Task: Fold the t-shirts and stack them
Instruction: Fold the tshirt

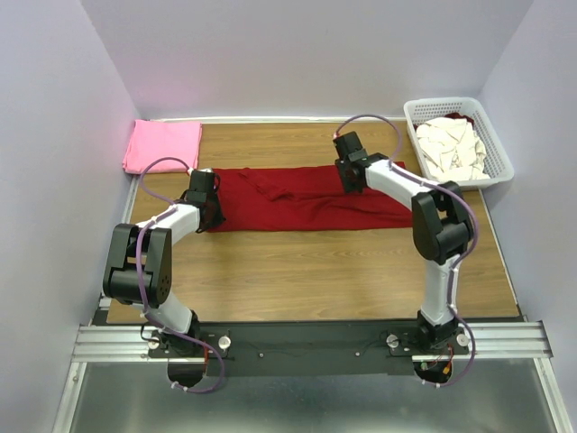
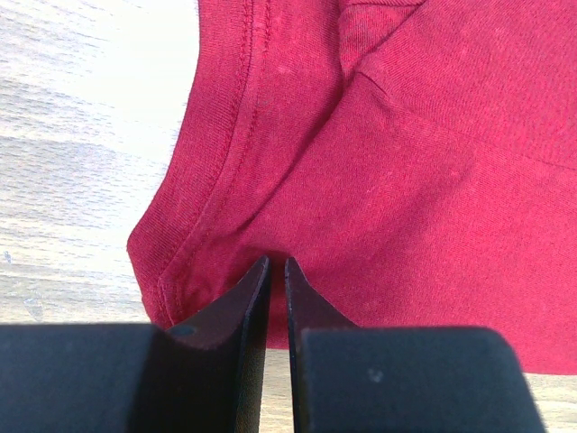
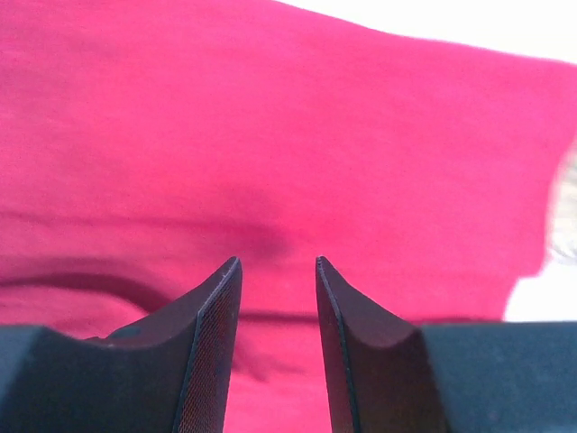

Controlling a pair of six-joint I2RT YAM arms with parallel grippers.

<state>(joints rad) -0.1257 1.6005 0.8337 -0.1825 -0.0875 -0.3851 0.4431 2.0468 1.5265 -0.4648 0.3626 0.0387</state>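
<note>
While both your arms reach low over the red shirt, the left gripper pinches its edge; the right gripper hangs parted.

Spread shirt left of basket

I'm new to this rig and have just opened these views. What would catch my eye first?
A red shirt lies stretched in a long band across the middle of the table, with the left gripper at its left end and the right gripper over its far edge, right of the middle. A pink shirt lies folded in the far left corner, and a basket of cream shirts stands at the far right.
</note>
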